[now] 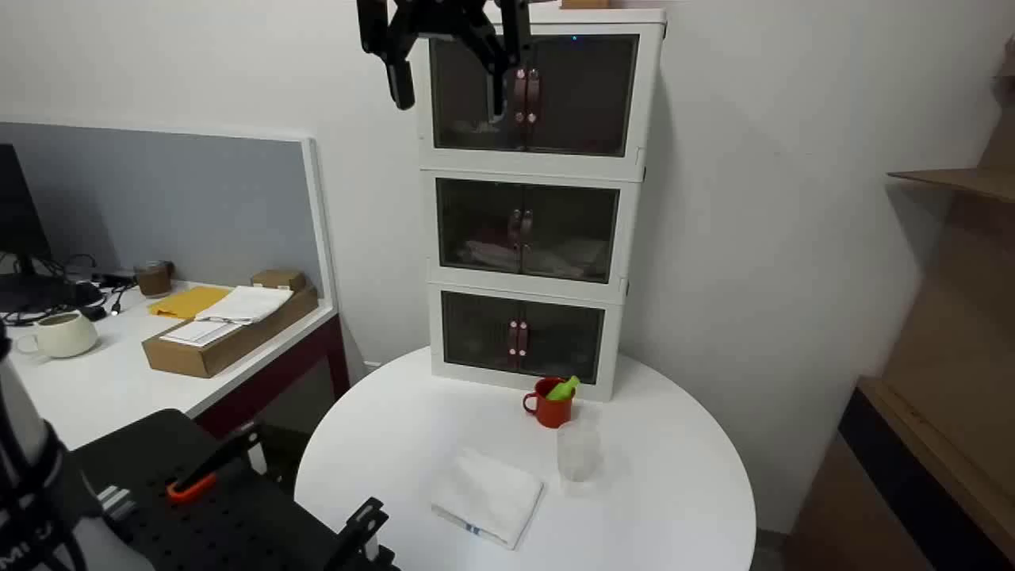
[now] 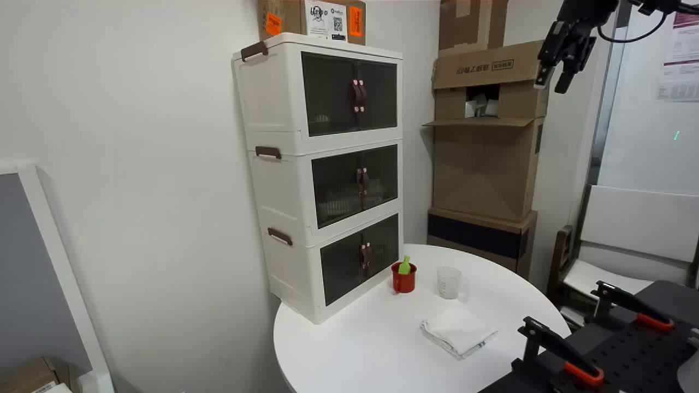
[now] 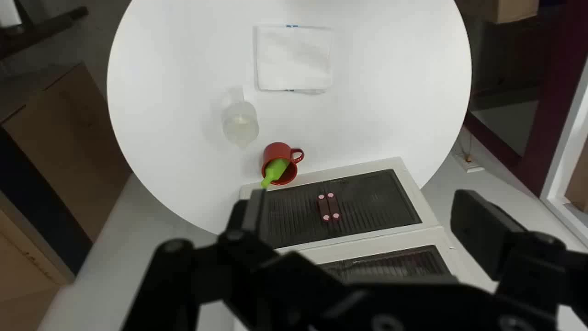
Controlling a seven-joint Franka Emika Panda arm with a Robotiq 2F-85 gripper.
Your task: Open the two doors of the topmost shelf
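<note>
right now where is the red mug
In an exterior view, the red mug stands just left of the clear cup, on the round table by the cabinet.

We hold our pincer [image 1: 450,97] high, and its two fingers [image 1: 401,86] point downward, standing wide apart from each other.

“MI” stands on the arm [image 1: 36,507]; a label [image 2: 319,19] on a box [image 2: 293,16] bears a QR code [image 2: 338,24]; print [image 2: 485,67] on a carton [image 2: 480,164] is unclear.
</note>
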